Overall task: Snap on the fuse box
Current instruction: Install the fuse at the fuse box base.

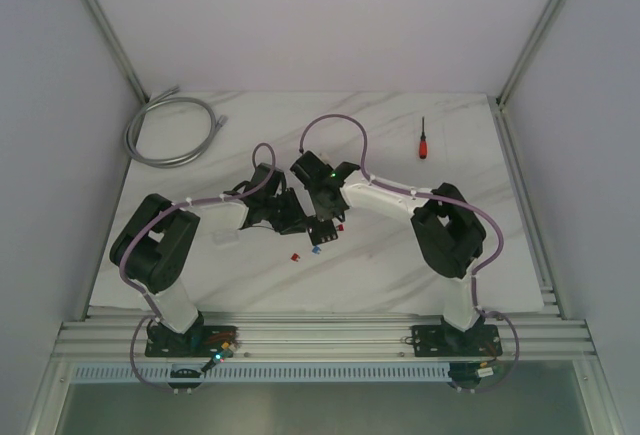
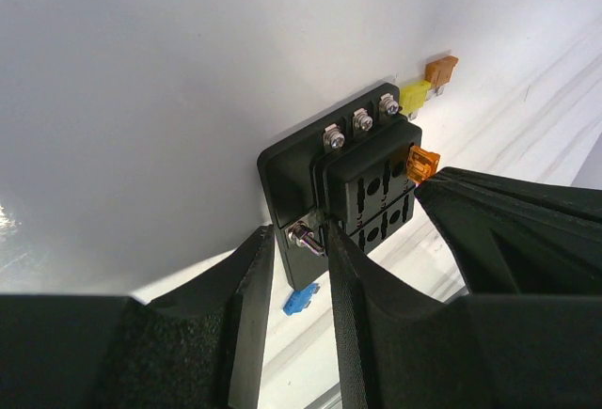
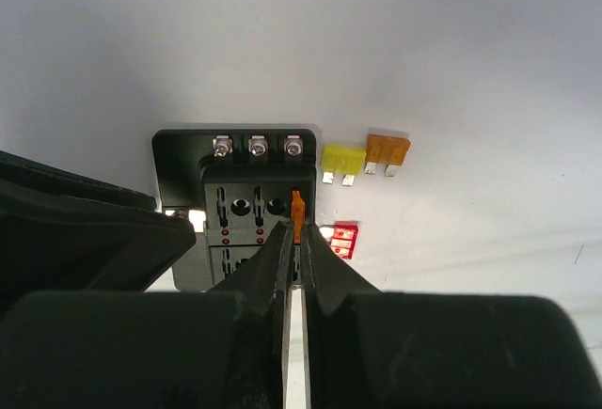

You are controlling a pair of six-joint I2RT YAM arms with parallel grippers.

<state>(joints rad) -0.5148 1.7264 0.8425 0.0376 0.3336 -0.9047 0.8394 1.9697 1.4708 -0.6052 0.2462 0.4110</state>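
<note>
The black fuse box (image 1: 322,230) lies flat at the table's middle, with three screws along one edge (image 3: 254,149). In the left wrist view my left gripper (image 2: 299,240) straddles the corner of the fuse box (image 2: 348,174) that carries a bolt, its fingers against the base on both sides. My right gripper (image 3: 294,235) is shut on a small orange fuse (image 3: 298,210) and holds it upright at the box's right-hand slot. That fuse (image 2: 422,162) also shows in the left wrist view at the box's edge.
Loose fuses lie by the box: yellow (image 3: 343,160), orange (image 3: 387,151), red (image 3: 343,238) and blue (image 2: 301,301). A red-handled screwdriver (image 1: 423,140) lies at the back right. A coiled grey cable (image 1: 172,130) lies at the back left.
</note>
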